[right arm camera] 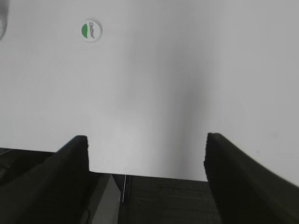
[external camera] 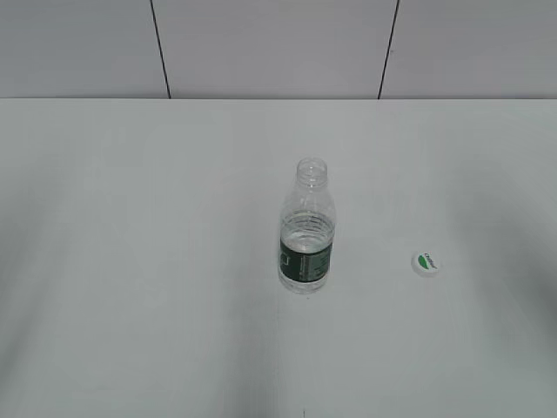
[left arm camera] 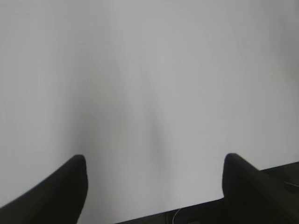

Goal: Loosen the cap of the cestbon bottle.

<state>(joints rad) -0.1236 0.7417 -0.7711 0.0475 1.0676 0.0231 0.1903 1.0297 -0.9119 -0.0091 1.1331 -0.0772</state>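
Gaping wide, both empty — left hand (left arm camera: 154,186), right hand (right arm camera: 147,161), cap (right arm camera: 91,31) well apart

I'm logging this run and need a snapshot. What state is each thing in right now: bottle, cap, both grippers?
cestbon bottle: upright on the table, neck open, no cap on it, partly filled with water.
cap: off the bottle, lying flat on the table to the bottle's right, apart from it.
left gripper: open, holding nothing.
right gripper: open, holding nothing.
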